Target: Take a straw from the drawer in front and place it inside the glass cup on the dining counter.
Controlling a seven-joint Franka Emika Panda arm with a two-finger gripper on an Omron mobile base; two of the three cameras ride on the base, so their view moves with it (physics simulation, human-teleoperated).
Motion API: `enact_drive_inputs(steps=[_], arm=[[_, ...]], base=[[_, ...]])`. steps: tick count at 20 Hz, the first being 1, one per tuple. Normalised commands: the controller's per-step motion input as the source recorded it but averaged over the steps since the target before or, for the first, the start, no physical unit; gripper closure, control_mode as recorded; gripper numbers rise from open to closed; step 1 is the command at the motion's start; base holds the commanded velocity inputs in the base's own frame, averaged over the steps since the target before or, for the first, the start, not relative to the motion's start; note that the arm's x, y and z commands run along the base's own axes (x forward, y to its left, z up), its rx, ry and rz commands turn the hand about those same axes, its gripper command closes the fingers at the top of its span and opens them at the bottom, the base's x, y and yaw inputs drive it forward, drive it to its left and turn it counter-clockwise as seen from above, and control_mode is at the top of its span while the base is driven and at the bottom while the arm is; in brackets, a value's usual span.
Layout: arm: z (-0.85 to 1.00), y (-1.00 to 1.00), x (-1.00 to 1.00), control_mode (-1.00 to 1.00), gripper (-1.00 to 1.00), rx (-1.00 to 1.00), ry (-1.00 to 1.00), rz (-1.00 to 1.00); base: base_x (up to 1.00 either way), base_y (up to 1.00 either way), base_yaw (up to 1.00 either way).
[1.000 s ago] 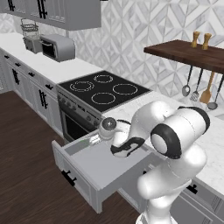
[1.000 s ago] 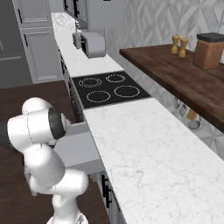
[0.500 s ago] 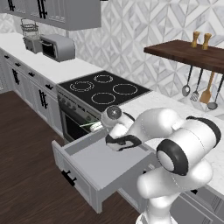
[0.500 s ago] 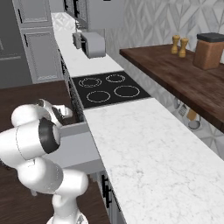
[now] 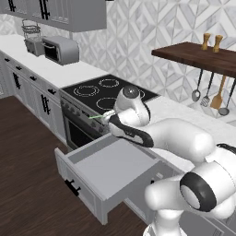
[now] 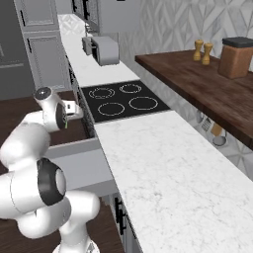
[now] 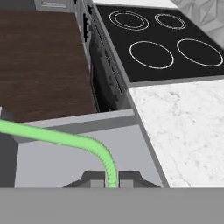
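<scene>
Already your claw [image 7: 112,183] pinches the straw [image 7: 65,139] by one end above the drawer [image 5: 110,168]; it's light, thin, easily bent.

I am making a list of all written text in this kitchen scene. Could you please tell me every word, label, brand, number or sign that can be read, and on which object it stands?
None: no readable text in any view.
The brown canister on the wooden shelf: plain, no label.
The microwave and the cooktop: only ring markings, no writing.
The drawer and the straw: unmarked.
</scene>
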Motion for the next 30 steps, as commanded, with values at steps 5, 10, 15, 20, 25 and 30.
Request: enact_drive_inputs(steps=[5,10,15,20,25,30], arm=[[0.47,-0.25,-0.30,-1.00,1.00,-0.04,0.22,-0.02],[-0.11,-0.01,-0.01,-1.00,1.00,-0.01,0.19,-0.02],[-0.66,-0.04,-0.10,-1.00,1.00,0.00,0.14,0.00],[-0.47,-0.02,-0.29,1.00,1.00,0.00,0.07,0.00],[0.00,0.00,0.00,1.00,1.00,0.00,0.00,0.00],[0.00,0.00,0.00,1.00,1.00,0.00,0.00,0.00]], base=[[0.00,0.00,0.00],[0.00,0.00,0.00],[0.00,0.00,0.00],[-0.16,0.00,0.00],[-1.00,0.02,0.00],[-1.00,0.49,0.21]])
